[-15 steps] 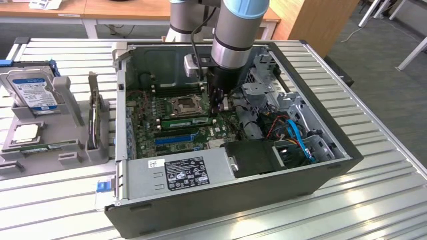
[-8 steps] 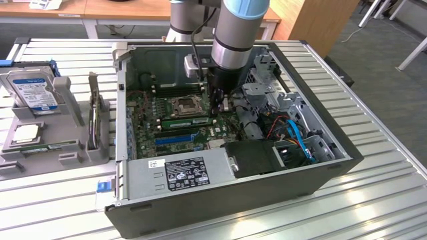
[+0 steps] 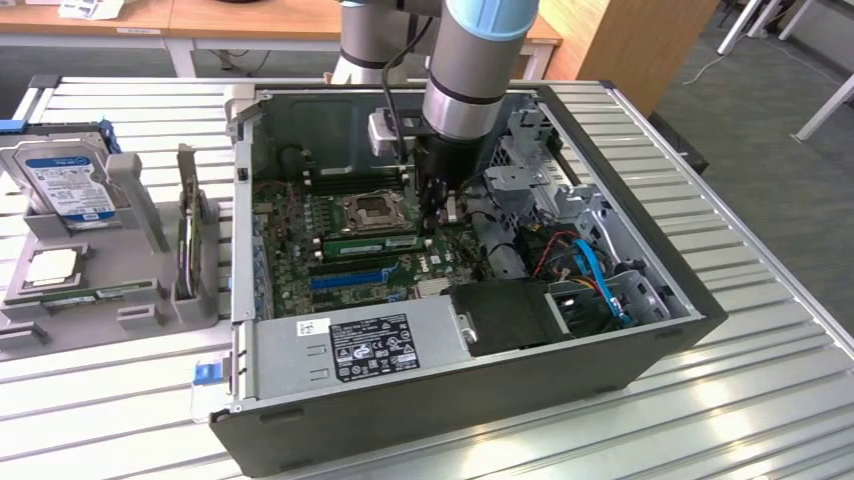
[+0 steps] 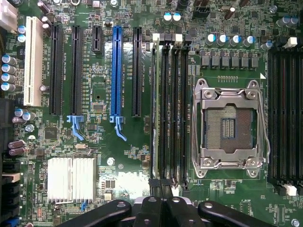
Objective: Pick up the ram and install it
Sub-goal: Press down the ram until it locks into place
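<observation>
The exterior view takes in the whole dark grey computer case [image 3: 641, 330], lying open on the slatted metal surface [image 3: 747, 420], with the grey robot arm [image 3: 467, 80] reaching down into it. There the thin green circuit-board ram stick [image 3: 378, 244] sits lengthwise in a slot between the square metal processor socket [image 3: 371, 212] and the blue plastic expansion slot [image 3: 354, 277]. The black gripper [image 3: 442, 215] hangs over the stick's end toward the exterior view's right. At that view's left, close beside the case, a grey plastic holder [image 3: 140, 200] carries one hard drive with a blue-and-white label [image 3: 60, 185] and one flat square silver chip [image 3: 54, 266].

The wrist view looks straight down on the green motherboard [image 4: 123, 165] and gives the counts. Four black memory slots [image 4: 176, 109] lie side by side next to the socket [image 4: 229, 125]. The ram stick [image 4: 156, 109] (edge-on, a pale line) is in the one farthest from the socket. Beyond it are one blue expansion slot [image 4: 116, 71], three long black slots [image 4: 57, 71], one short black slot [image 4: 97, 40] and one white slot [image 4: 33, 61]. The gripper [image 4: 163, 208] has its jaws pressed together over the end of the memory slots; whether they touch the stick I cannot tell.
</observation>
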You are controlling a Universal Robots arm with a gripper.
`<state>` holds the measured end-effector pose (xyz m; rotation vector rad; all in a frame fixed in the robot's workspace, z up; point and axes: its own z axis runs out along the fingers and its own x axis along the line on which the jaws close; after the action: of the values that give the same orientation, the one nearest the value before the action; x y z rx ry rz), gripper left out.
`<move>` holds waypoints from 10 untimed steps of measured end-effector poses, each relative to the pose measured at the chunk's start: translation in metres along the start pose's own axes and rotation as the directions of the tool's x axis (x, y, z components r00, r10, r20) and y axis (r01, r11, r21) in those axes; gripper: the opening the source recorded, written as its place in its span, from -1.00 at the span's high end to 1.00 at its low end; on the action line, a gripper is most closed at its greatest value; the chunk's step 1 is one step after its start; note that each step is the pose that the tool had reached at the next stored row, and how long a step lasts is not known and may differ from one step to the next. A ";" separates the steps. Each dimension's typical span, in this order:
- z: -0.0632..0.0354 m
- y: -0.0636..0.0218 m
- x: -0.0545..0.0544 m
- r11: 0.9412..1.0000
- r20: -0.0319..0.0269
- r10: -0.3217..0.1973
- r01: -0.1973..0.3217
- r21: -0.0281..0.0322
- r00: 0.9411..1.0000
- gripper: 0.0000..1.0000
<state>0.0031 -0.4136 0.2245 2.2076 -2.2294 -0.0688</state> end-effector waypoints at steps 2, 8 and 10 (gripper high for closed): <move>0.0006 0.0000 0.000 1.000 0.000 0.000 0.000 0.000 1.000 0.80; 0.0010 0.0000 0.000 1.000 0.000 0.000 0.000 0.000 1.000 0.80; 0.0011 0.0000 0.000 1.000 0.000 0.000 0.000 0.000 1.000 0.80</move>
<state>0.0031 -0.4136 0.2234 2.2076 -2.2293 -0.0687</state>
